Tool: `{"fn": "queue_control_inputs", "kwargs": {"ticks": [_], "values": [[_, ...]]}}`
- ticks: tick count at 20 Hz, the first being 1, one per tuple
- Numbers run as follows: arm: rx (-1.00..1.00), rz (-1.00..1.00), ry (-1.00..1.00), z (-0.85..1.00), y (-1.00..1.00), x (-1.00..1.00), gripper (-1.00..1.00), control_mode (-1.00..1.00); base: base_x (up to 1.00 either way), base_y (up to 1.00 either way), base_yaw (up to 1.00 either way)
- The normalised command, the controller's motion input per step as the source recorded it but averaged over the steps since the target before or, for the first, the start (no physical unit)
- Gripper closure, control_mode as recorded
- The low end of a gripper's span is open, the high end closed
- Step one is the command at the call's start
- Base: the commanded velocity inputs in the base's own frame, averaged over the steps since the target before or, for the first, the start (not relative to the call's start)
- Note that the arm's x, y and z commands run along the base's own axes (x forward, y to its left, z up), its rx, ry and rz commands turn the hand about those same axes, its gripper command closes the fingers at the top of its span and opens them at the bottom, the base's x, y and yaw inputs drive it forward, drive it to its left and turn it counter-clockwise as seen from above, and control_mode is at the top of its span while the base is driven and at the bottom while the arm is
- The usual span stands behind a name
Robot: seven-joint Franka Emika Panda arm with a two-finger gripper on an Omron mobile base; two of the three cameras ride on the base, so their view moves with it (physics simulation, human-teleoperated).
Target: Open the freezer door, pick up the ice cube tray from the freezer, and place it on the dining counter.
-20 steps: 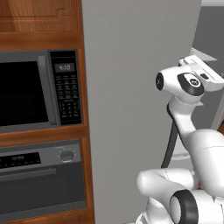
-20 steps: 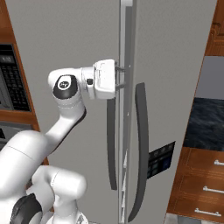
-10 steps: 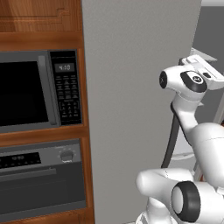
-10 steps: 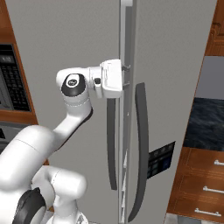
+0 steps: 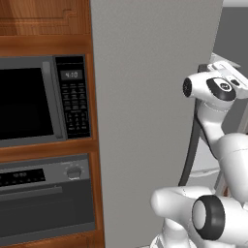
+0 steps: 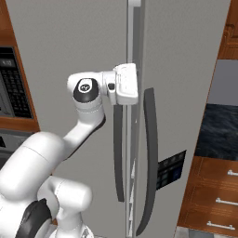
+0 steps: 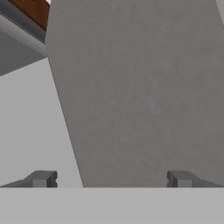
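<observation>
The tall grey freezer [image 6: 83, 42] fills the wall, its freezer door [image 6: 186, 69] slightly ajar. The gripper [image 7: 111, 179], jaws spread wide and empty, reaches into the gap beside the door's dark handle [image 6: 118, 153]. Left of the freezer, a microwave [image 5: 43, 101] sits in wood cabinetry above an oven [image 5: 46, 198].

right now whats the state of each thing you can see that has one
claw: open, tips wide apart, nothing between them, facing a grey panel
freezer door: ajar, a narrow gap along its handle edge
freezer door handle: not gripped, claw hand level with its top
microwave: door shut, clock display lit
oven: door shut
</observation>
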Motion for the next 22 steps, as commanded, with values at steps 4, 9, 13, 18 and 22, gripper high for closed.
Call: {"fn": "queue_control_inputs", "kwargs": {"ticks": [4, 9, 13, 18, 22], "values": [[0.0, 0.0, 0.0, 0.0, -0.31, -0.15, -1.0, -1.0, 0.0, 0.0, 0.0], [0.0, -0.03, 0.0, 0.0, -0.32, -0.34, -1.0, -1.0, 0.0, 0.0, 0.0], [0.0, -0.05, 0.0, 0.0, -0.32, -0.47, -1.0, -1.0, 0.0, 0.0, 0.0], [0.0, -0.06, 0.0, 0.0, -0.31, -0.45, -1.0, -1.0, 0.0, 0.0, 0.0], [0.0, -0.05, 0.0, 0.0, -0.33, -0.42, -1.0, -1.0, 0.0, 0.0, 0.0]]}}
